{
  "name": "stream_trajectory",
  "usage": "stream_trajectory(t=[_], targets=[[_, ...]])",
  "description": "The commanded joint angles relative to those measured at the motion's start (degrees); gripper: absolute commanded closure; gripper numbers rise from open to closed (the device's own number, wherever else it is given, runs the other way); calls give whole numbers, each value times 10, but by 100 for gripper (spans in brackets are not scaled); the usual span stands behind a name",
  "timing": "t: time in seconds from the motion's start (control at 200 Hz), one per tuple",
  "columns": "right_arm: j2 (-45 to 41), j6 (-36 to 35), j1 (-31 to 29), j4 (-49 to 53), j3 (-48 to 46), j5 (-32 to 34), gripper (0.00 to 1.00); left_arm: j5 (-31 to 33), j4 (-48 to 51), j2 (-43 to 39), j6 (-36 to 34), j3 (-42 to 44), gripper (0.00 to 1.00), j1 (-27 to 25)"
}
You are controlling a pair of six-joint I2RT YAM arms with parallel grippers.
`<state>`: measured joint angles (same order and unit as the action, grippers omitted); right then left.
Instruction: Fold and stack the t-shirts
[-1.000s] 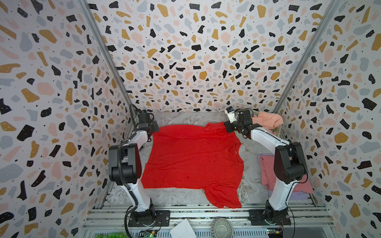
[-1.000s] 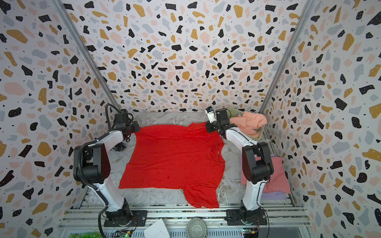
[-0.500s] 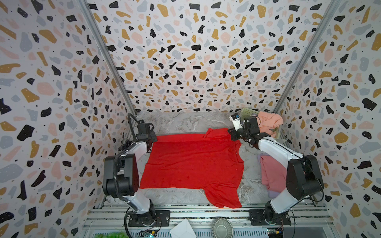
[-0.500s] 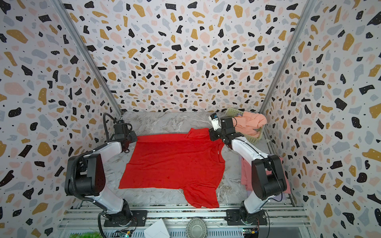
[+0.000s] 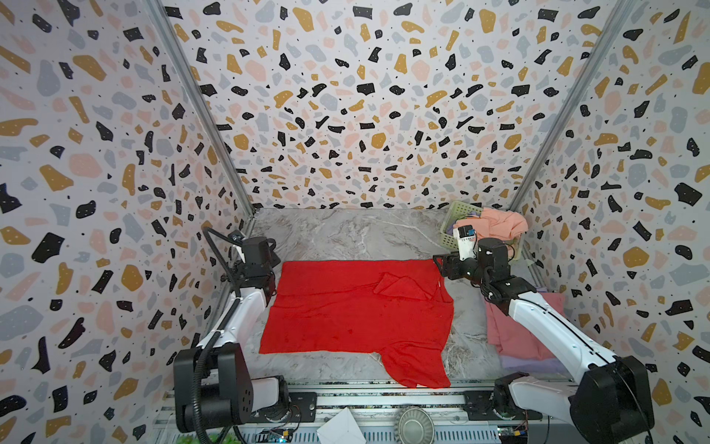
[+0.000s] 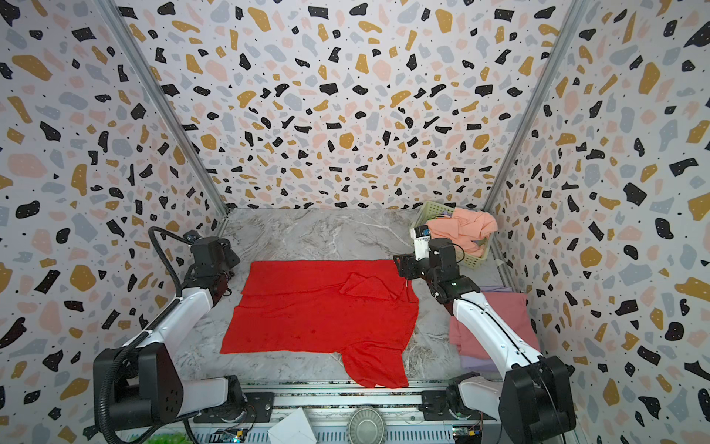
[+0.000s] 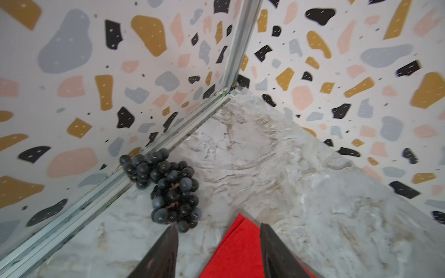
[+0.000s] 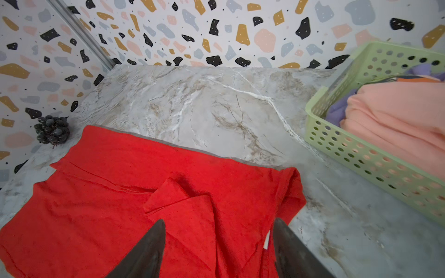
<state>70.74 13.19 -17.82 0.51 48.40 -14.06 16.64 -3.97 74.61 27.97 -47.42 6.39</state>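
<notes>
Starting at your left: the left gripper (image 7: pixel 218 240) sits at the far left corner of the red shirt (image 5: pixel 357 315). Its jaws are spread apart, and in the left wrist view the shirt's doubled corner (image 7: pixel 238 250) lies on the table between them with nothing pinched. Just beyond one fingertip (image 7: pixel 172 234) you have a bunch of dark grapes (image 7: pixel 166 187) lying against the rail at the left wall.

The red shirt is spread across the middle of the marble table (image 5: pixel 345 230) in both top views, its far edge folded over in a straight line. One sleeve (image 5: pixel 417 369) reaches toward the near edge. A small folded flap (image 5: pixel 403 286) rests on the shirt's far right part, also seen in the right wrist view (image 8: pixel 178 195).

Your right gripper (image 8: pixel 219 243) hovers over the shirt's far right corner, jaws spread wide and holding nothing; the cloth lies loose below them.

Further right, a green basket (image 6: pixel 432 211) stands in the far right corner, holding a peach shirt (image 6: pixel 463 226) heaped over its rim and some lavender cloth (image 8: pixel 342 108) beneath it. Along the right wall nearer you, a folded pink shirt (image 6: pixel 499 319) lies on a lavender shirt (image 6: pixel 474 363), partly hidden by the right arm.
</notes>
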Motion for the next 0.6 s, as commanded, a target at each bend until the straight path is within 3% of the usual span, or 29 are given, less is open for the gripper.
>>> stream_trajectory(t=[0.0, 0.185, 0.26, 0.416, 0.596], targets=[[53, 24, -20, -18, 11, -43, 32, -101, 12, 3, 20, -10, 45, -1], [168, -10, -89, -23, 60, -42, 34, -203, 10, -21, 27, 28, 43, -22], [208, -42, -126, -19, 86, -4, 34, -227, 13, -38, 28, 46, 43, -39], [276, -62, -153, 2, 129, 53, 36, -225, 39, -67, 24, 71, 41, -83], [314, -65, -154, 20, 153, 134, 39, -217, 40, -88, 33, 98, 41, -89]])
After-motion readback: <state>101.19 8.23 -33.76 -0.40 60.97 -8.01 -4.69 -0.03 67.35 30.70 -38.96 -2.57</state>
